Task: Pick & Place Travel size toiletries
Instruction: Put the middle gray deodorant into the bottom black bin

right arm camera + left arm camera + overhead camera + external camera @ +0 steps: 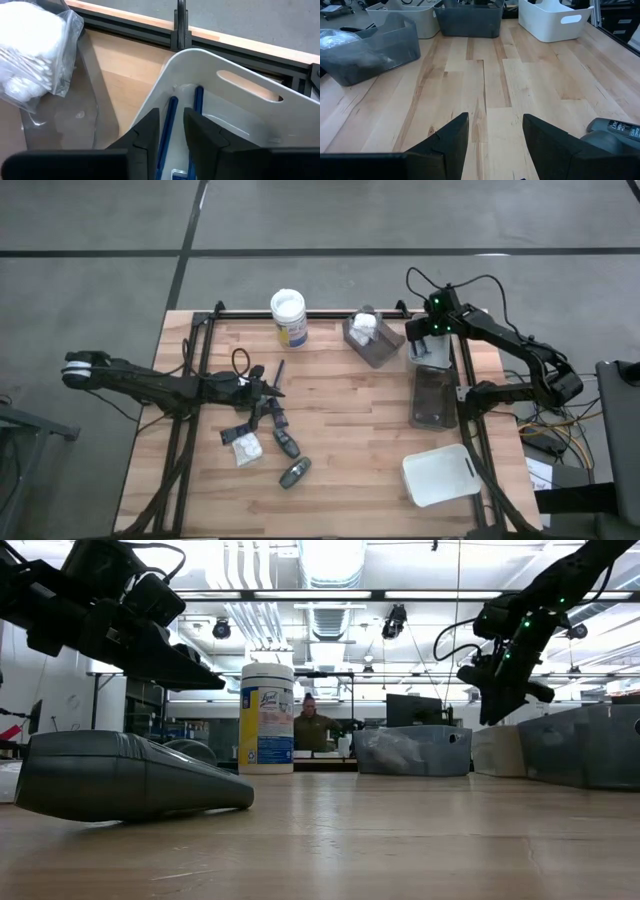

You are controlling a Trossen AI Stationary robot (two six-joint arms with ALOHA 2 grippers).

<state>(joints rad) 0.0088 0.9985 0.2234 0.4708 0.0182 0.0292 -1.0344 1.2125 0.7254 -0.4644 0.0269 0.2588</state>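
Claw [171, 131] above white bin rim [210, 62]

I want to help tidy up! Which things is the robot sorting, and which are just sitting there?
For the job:
- white packet
- dark grey bottles
- thin dark stick
- blue sticks, lying in the white bin

Just sitting there:
- white-lidded jar
- white tray
- person in the room behind
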